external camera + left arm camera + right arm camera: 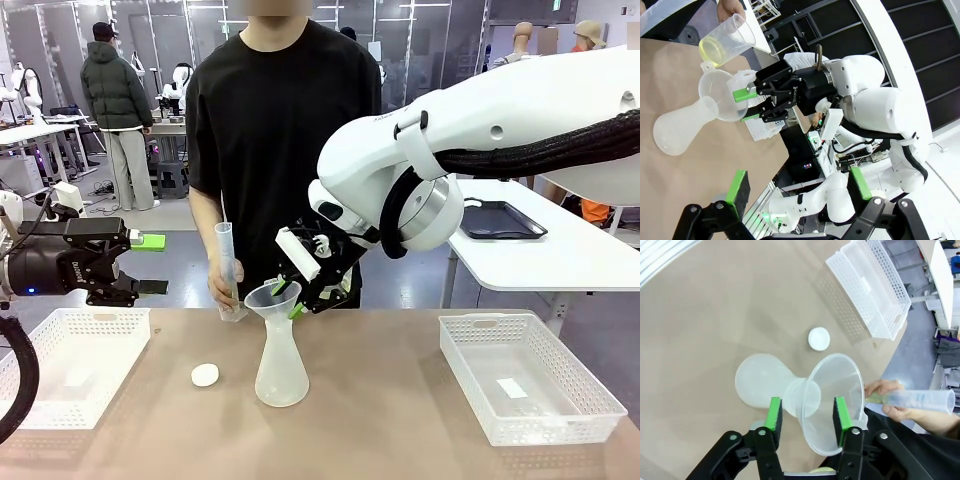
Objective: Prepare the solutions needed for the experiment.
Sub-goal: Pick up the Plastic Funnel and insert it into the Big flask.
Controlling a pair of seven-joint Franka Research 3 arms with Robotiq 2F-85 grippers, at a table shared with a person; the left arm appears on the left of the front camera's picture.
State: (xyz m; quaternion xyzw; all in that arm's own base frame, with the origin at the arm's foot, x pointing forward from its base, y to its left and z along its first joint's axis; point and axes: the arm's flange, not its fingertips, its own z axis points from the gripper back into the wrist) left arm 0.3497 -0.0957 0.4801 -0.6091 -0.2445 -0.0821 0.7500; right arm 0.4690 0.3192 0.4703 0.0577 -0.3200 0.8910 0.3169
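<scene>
Brown table (pixel 400 400), front view: it is carrying a frosted flask (pixel 281 375) with a funnel (pixel 262 300) seated in its neck. A white stopper (pixel 205 374) is lying at the flask's 9 o'clock. At 11 o'clock a person's hand (pixel 224 285) is holding a measuring cylinder (pixel 226 250) upright. The left gripper (pixel 150 264) is hovering at 9 o'clock, fingers spread wide, carrying nothing.

Left wrist view: the solution (pixel 712 50) is sitting as a shallow yellow-green layer in a beaker's base.

Right wrist view: the right gripper (pixel 807 410) is straddling the funnel with jaws parted, one pad standing clear of the stem.
</scene>
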